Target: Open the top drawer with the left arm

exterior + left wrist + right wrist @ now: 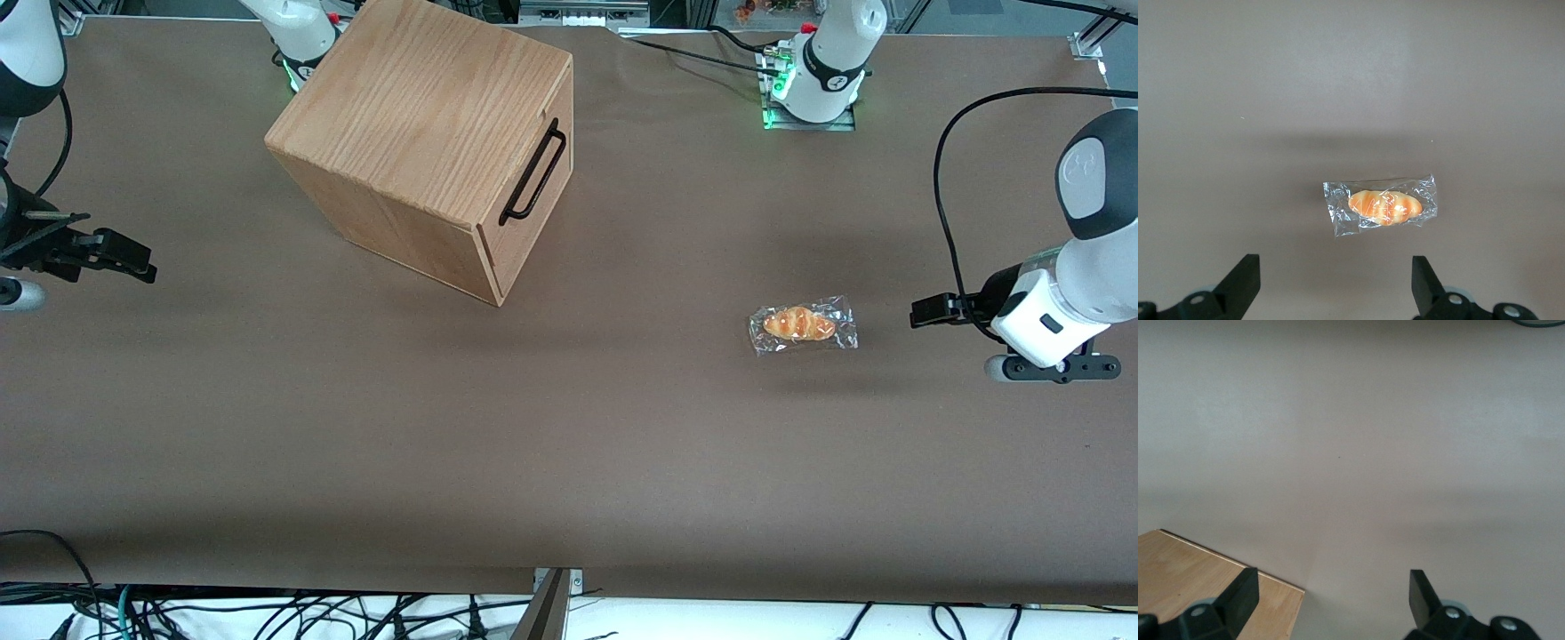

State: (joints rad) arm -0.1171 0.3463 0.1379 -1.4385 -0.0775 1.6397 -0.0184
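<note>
Top drawer [532,203] seen shut only from the front, gripper [1335,283] spread wide above wrapped bun [1383,207], shown by wrist view, bun at the cabinet's [418,133] four o'clock.

A bench [356,427] covered in matte brown sheeting fills the scene, evenly lit with soft shadows. Loose black cables [267,613] lie along its white edge nearest the front camera. Metal framing [582,13] runs along the edge farthest from it.

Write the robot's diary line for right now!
left arm's dark-grey gripper: open, above table near wrapped orange bread roll | top drawer of wooden box: shut, black bar handle untouched
</note>
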